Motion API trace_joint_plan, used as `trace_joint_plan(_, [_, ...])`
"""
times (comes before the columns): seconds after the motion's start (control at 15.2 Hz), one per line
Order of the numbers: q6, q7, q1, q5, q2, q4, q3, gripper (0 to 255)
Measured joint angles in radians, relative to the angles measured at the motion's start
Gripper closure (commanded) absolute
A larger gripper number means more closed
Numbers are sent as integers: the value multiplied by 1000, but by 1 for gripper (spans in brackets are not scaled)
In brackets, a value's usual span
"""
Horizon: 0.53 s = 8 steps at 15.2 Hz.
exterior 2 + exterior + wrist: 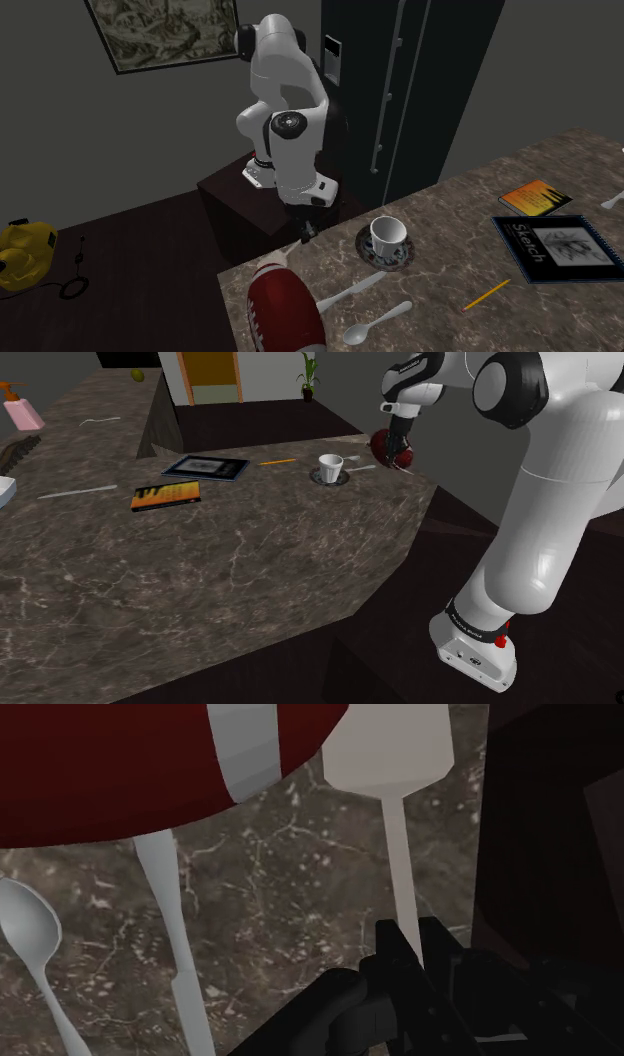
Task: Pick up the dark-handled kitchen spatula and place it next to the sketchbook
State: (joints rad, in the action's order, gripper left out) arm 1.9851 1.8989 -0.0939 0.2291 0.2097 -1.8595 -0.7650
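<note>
Currently: end effector [408,930] low over the table [250,582], at the corner nearest the stand [475,647]. Its fingers [386,944] stand nearly together, clenched on the end of the spatula [396,834]'s thin handle. Spatula is drawn pale grey in blade and shaft, dark in the handle. It lies flat on the marbled top, blade pointing away from the end effector. The blade sits just beside a dark red football [110,764] with a white band.

Wrist view, same patch of table: a long tapered pale utensil [170,934] lies alongside the spatula, apart from it. A spoon [30,939] lies beyond that, further from the fingers.

Shoulder view: end effector [400,436] hangs right at the football [390,450], by the table's corner. White cup [331,465] on a saucer [318,477] sits near it along the far edge. Next comes an orange pencil [277,461], then the sketchbook [205,467], near that same edge and well apart from the spatula. An orange-covered book [166,497] lies just beside the sketchbook. Pink soap dispenser [20,409] stands at the far corner.

Second exterior view: end effector [305,230] at the table's edge behind the football [285,310]. Tapered utensil [350,292] and spoon [378,322] lie beside the ball. Cup [388,236] stands between them and the sketchbook [558,247], whose cover reads "Sketch".
</note>
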Motion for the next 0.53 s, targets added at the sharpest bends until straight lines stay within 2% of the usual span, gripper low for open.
trace_joint_plan(0.2, [-35, -14, -4, -5, -3, 35, 1, 255])
trace_joint_plan(0.53, [-31, -118, -70, -10, -2, 44, 38, 255])
